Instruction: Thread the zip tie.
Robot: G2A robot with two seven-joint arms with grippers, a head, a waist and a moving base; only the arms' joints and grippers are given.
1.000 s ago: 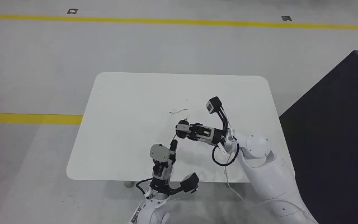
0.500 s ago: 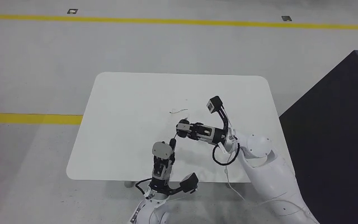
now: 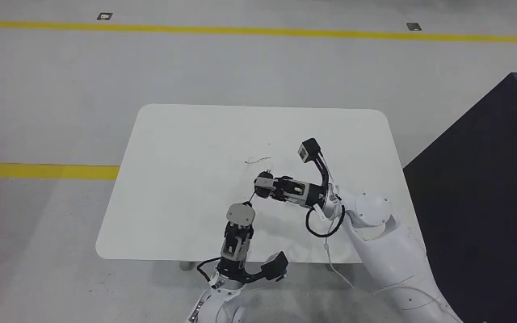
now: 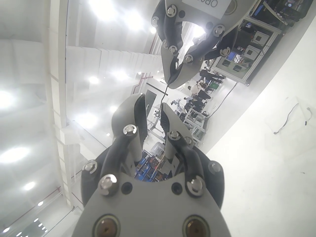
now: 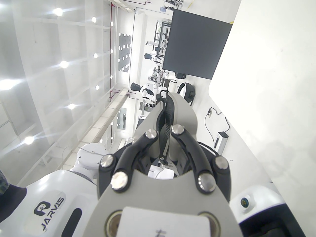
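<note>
Top: right end effector [image 3: 260, 184] and left end effector [image 3: 248, 205] tip to tip above surface [image 3: 186, 161], near middle; zip tie [image 3: 254, 195] between them.
Left wrist: right clamped on tie; left fingers apart, free end against one pad.
Right wrist: fingers together.
Likely aligning; next, left must pinch free end squarely.

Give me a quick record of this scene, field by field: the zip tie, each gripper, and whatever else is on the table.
zip tie: thin, black, off the table, running from the right gripper's tips to between the left gripper's fingers
right gripper: shut on the zip tie
left gripper: open, one finger on either side of the tie's free end
table: white
spare zip tie: lying on the table beyond both grippers
</note>
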